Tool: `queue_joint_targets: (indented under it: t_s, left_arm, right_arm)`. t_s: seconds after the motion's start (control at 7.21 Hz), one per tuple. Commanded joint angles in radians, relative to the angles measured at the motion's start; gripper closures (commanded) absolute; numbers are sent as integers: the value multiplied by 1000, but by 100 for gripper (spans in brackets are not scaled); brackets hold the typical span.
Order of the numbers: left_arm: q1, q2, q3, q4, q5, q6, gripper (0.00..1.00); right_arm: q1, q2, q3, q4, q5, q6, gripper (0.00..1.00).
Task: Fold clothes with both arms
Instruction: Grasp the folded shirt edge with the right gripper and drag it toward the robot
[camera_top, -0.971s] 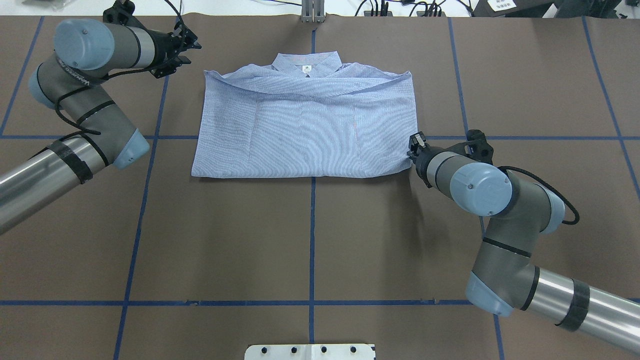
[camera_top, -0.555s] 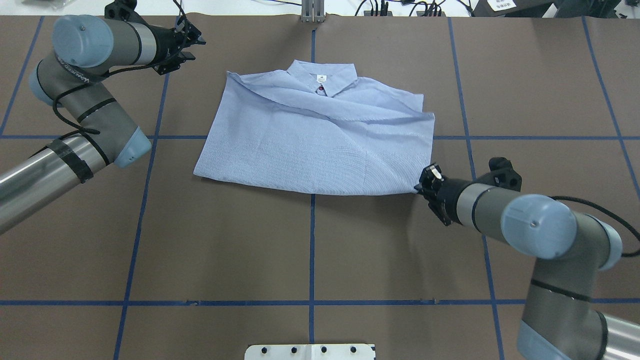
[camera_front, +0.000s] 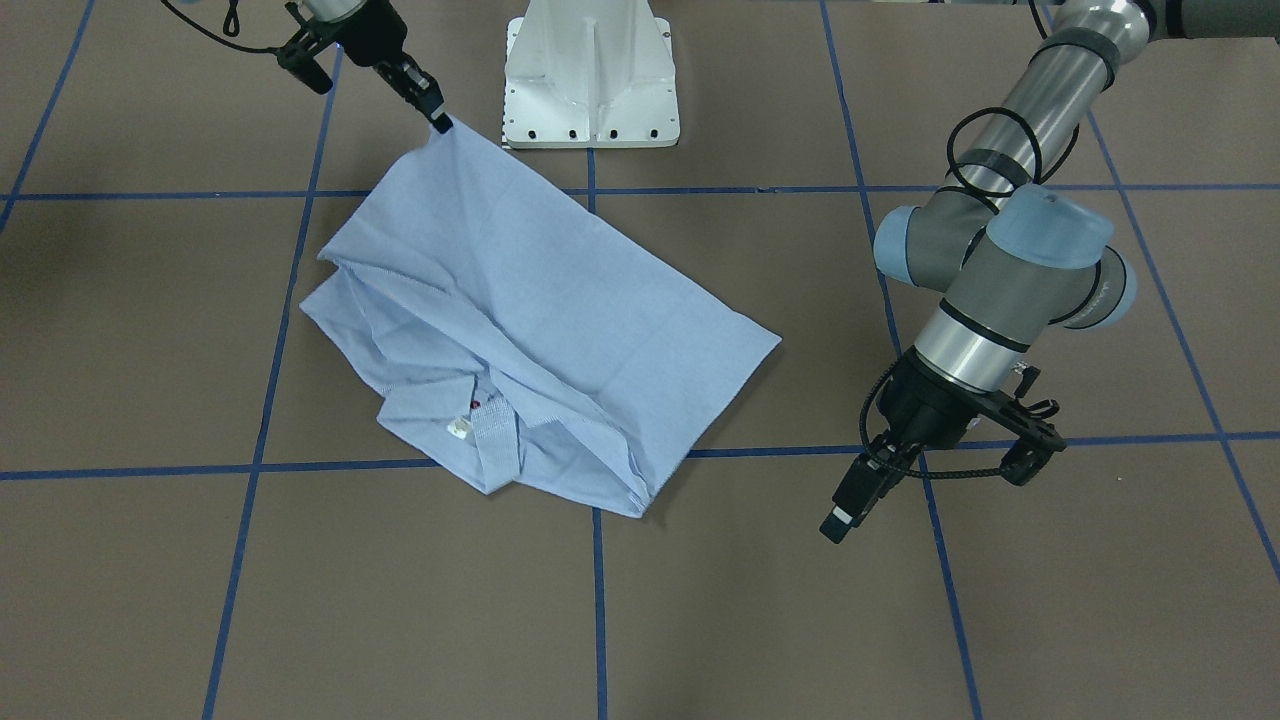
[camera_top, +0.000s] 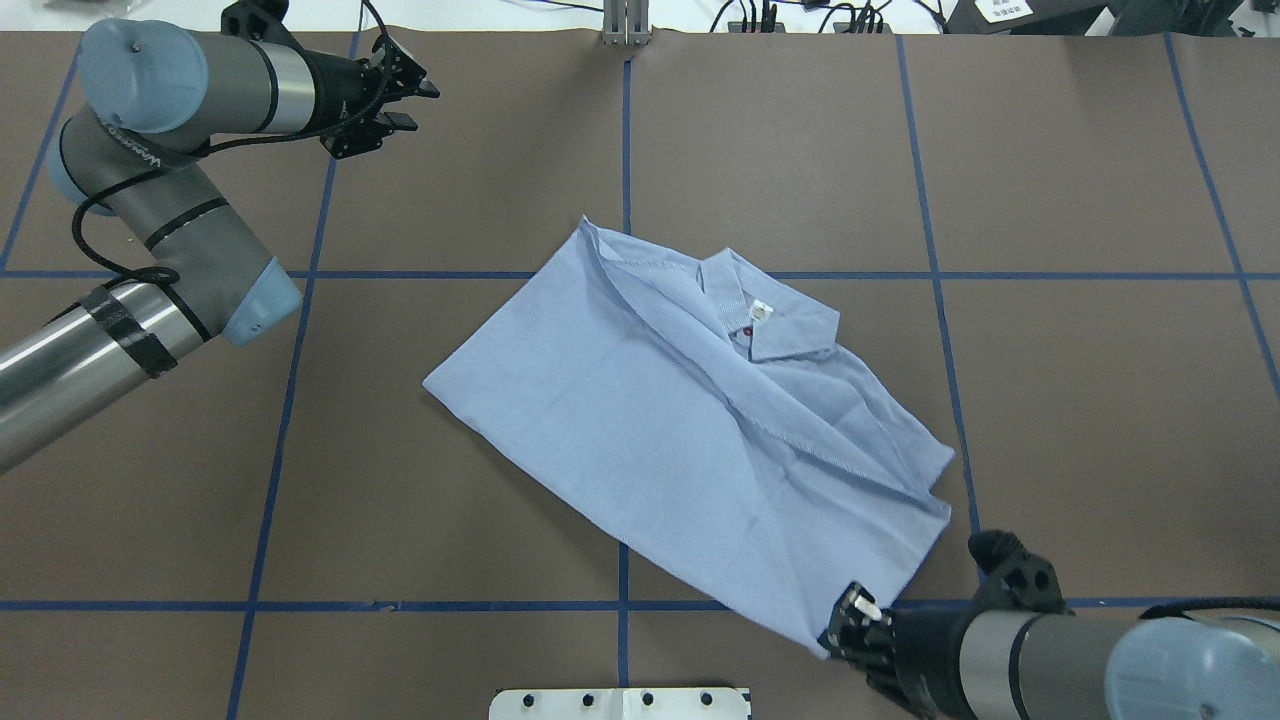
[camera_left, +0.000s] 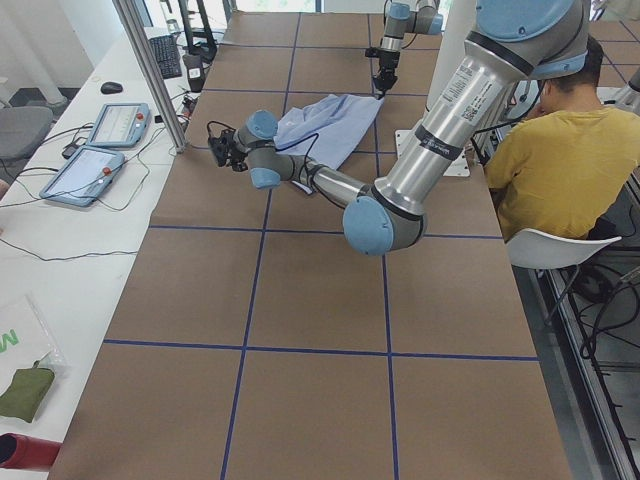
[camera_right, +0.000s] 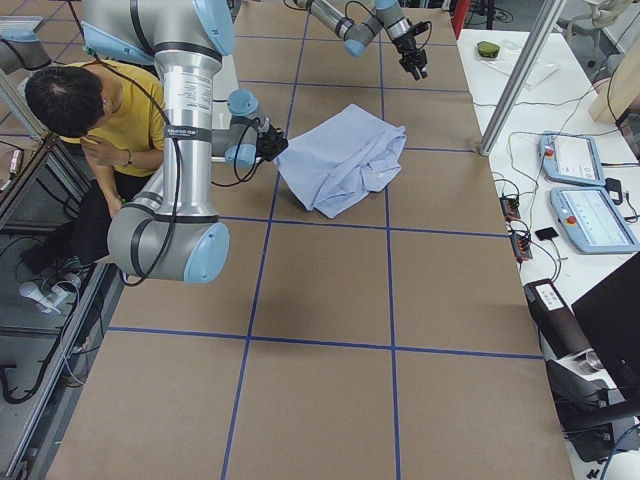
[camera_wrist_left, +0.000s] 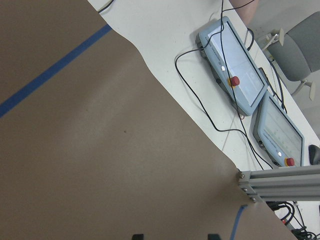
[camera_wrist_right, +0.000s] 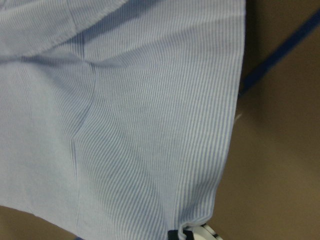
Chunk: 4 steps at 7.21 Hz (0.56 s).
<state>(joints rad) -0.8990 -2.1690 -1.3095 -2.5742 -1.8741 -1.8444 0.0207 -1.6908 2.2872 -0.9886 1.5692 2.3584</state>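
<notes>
The right gripper (camera_top: 848, 622) pinches one corner of the shirt (camera_top: 650, 400); the left gripper (camera_top: 415, 105) hangs well apart from the shirt, jaws partly open

Folded pale-blue striped shirt (camera_top: 640, 420), collar (camera_top: 775, 322) up, askew on the table (camera_top: 450, 540), one corner in right hand (camera_top: 843, 630)

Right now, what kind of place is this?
Probably a robotics lab workcell: a blue-taped grid table, teach pendants on the side bench, and a person seated alongside.
</notes>
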Motion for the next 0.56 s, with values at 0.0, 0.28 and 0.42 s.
queue_joint_targets:
  t_s: [0.0, 0.28, 0.42]
  left_arm:
    - [3, 84, -118, 28, -68, -9, 43]
    - [99, 246, -306, 74, -50, -103, 35]
    - [162, 315, -365, 75, 2, -107, 23]
  right_arm:
    - [-59, -50, 76, 4, 118, -1, 3]
    - [73, -40, 87, 5, 126, -2, 0]
    - [193, -6, 86, 5, 132, -4, 0]
